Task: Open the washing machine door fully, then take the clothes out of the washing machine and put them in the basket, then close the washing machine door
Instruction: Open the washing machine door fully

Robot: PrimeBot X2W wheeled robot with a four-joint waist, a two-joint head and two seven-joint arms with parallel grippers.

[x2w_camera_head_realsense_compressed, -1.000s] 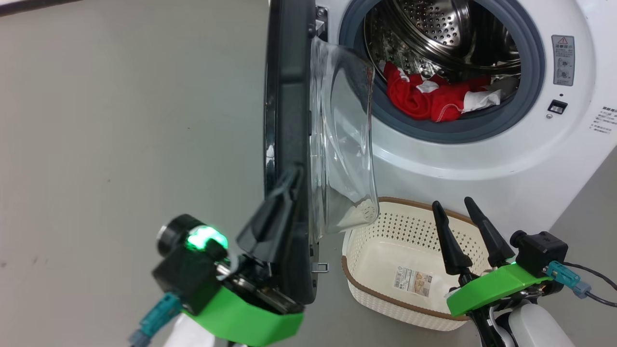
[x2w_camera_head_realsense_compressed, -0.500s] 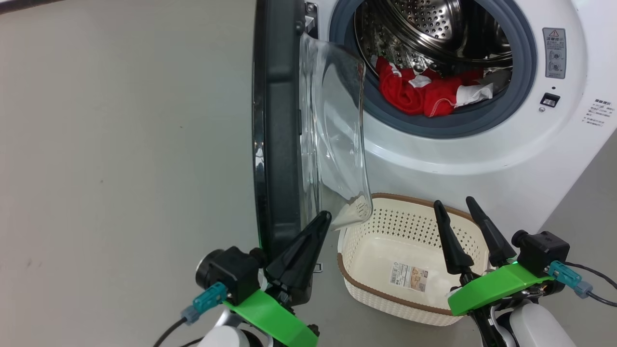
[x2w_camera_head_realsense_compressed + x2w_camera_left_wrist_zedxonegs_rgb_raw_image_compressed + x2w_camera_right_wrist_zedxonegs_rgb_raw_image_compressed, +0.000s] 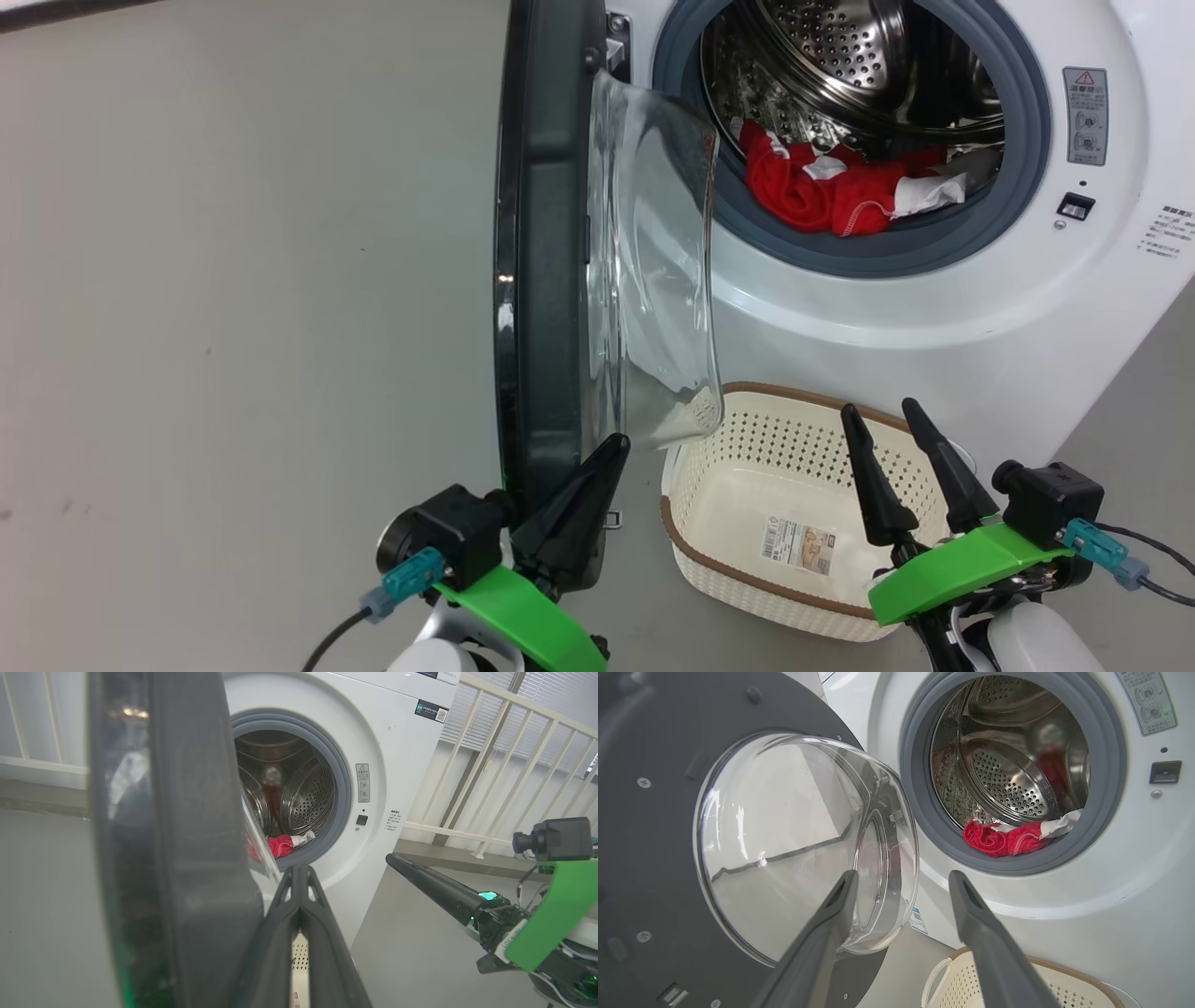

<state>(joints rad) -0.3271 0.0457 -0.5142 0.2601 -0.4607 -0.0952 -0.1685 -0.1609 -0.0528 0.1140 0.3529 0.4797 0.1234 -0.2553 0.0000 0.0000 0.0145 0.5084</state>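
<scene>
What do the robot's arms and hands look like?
The left tool and right tool each have two long black pointed fingers on a bright green bracket, beside a small black camera with a teal cable plug. The forearms are white.

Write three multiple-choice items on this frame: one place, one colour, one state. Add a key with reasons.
1. The cream perforated plastic basket stands:
A) on the grey floor before the white front-loading washing machine
B) atop the machine
C) inside it

2. The soft clothes in the perforated steel drum are:
A) blue
B) red with white
C) green

3. The right gripper with two dark fingers is:
A) shut on fabric
B) shut on a handle
C) open, empty

Key:
1 A, the basket sits on the floor below the opening.
2 B, a red pile with white parts lies in the drum.
3 C, the fingers stand apart with nothing between them.
</scene>
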